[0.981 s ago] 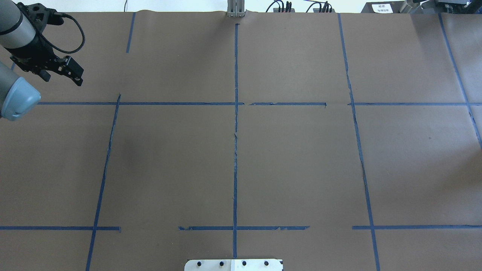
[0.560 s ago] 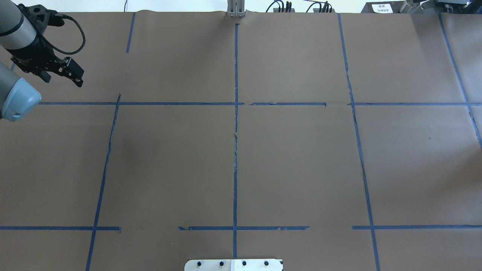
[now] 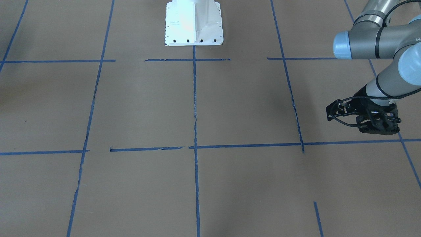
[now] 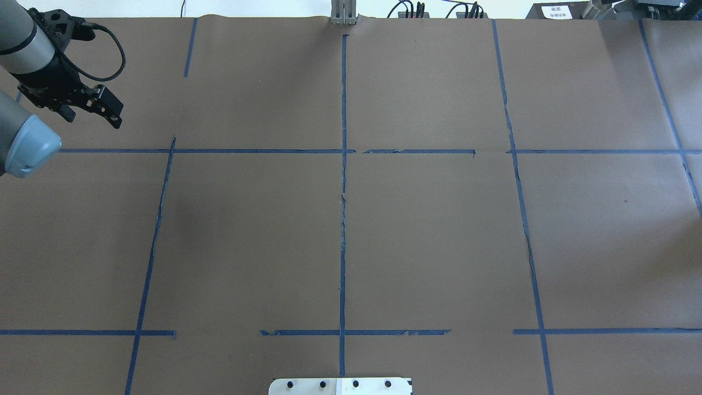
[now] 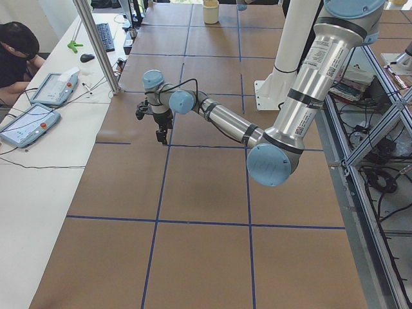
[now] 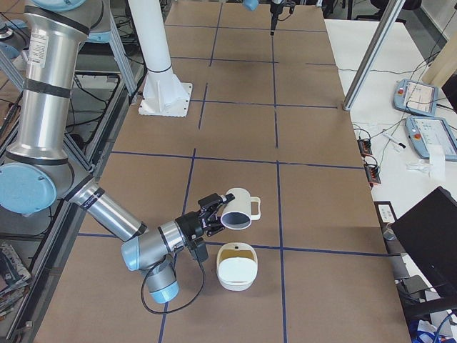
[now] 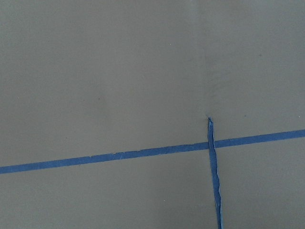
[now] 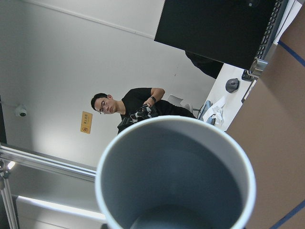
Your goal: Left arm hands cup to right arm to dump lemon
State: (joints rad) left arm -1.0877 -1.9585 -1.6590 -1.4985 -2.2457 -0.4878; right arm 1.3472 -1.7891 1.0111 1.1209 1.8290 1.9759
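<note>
Nearest, at the six o'clock end of the view from the robot's right, find the small white ribbed cup (image 6: 239,209) with its squarish loop handle, lifted off the brown paper-covered table (image 6: 235,128) with blue tape lines and carried at the tip of the right gripper (image 6: 216,208). That pincer is clenched, grasping the cup to keep it aloft. Tipped right over onto its side, mouth turned back toward the wrist at about seven o'clock and handle toward three: a pouring pose, likely chosen to let the lemon roll out. Looking through the right wrist camera, nothing but smooth grey inside and no lemon in the part on show, so probably dumped already. At six o'clock of the cup, note a squat white rounded container (image 6: 235,268) with a yellowish hollow, well placed as a catcher. Directly under the cup or just beside, cannot tell; lemon or lining in there, cannot tell either. Farthest, at the twelve o'clock end, at three o'clock in the front-facing view, spot the left gripper (image 3: 378,127): pointing down, apparently released with fingers spread, grasping nothing, parked near a tape crossing well apart from the cup, presumably to leave the pouring arm room.
</note>
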